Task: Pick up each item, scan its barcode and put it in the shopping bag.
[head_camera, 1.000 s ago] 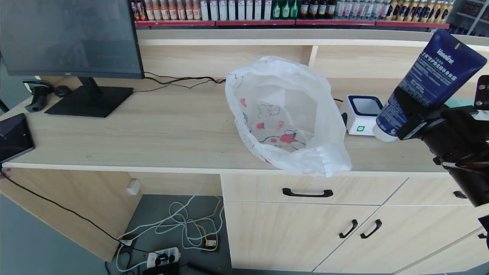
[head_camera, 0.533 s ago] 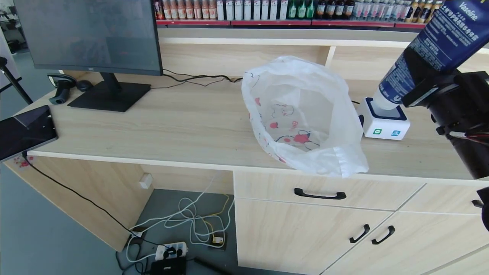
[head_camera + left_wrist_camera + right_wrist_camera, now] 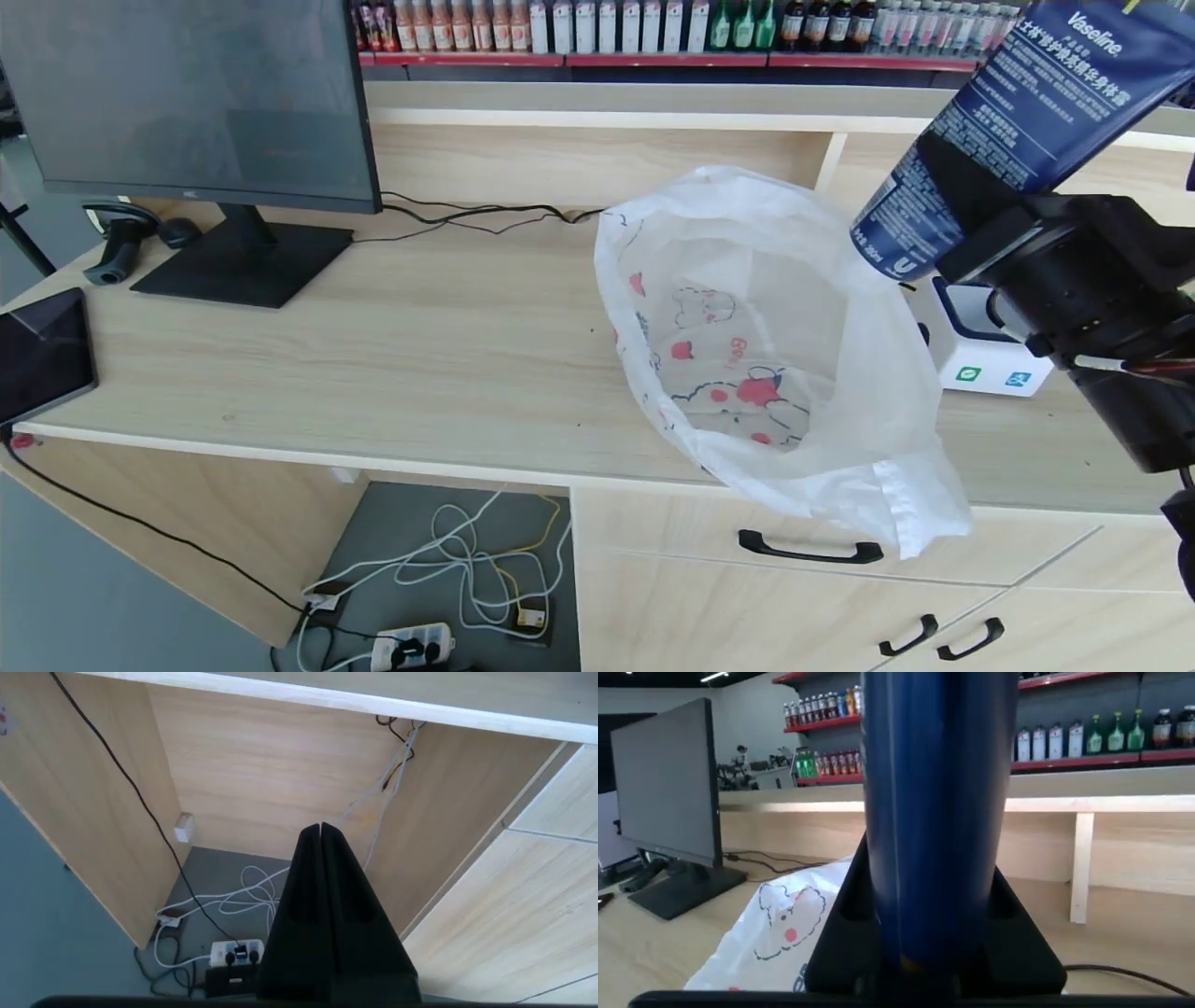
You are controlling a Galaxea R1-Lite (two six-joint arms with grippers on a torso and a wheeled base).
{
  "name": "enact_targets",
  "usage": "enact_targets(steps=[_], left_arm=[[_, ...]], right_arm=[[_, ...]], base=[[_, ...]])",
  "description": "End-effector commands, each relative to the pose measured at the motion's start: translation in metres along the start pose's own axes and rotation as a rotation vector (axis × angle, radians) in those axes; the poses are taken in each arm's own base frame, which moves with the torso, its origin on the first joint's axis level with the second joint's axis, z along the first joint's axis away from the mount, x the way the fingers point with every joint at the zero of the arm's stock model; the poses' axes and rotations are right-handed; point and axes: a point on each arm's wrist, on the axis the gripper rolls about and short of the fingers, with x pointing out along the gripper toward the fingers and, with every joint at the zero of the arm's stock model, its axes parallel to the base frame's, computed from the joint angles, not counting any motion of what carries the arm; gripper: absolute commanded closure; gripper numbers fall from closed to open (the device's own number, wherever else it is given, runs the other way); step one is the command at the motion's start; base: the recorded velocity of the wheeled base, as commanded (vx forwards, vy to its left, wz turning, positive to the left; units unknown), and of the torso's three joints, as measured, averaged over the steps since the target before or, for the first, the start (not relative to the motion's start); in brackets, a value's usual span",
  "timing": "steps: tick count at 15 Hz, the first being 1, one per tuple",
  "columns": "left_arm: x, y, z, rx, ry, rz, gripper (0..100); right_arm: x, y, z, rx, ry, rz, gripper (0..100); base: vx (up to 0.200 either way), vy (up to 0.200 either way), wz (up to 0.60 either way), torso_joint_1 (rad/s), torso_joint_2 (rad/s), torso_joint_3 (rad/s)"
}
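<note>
Gently: the jaws of your right gripper (image 3: 980, 224) are clamped on the tube's (image 3: 1036, 103) middle, its lower end over the bag (image 3: 901, 392), and it looks soft and light.

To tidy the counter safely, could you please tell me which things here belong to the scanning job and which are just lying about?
Job in hand:
tube, held in the right end effector
bag, open on the counter
scanner, beside the bag

Lying about:
monitor
tablet
cables
</note>
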Motion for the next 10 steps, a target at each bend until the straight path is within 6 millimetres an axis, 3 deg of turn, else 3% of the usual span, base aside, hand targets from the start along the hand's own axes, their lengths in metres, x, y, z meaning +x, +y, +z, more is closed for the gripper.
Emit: enact_targets(steps=[1,5,10], left_arm=[[0.000,0.000,0.000,-0.001,0.000,0.000,100],[0.000,0.000,0.000,-0.001,0.000,0.000,100],[0.000,0.000,0.000,-0.001,0.000,0.000,100]], right_arm=[[0.003,0.013,-0.002,0.061,0.003,0.041,100],[0.001,0.038,-0.012,0.224,0.046,0.116,100],[0.001,0.039,-0.034,0.431,0.128,0.094,100]], base=[[0.000,0.000,0.00,0.000,0.00,0.000],[0.000,0.000,0.00,0.000,0.00,0.000],[0.000,0.000,0.00,0.000,0.00,0.000]])
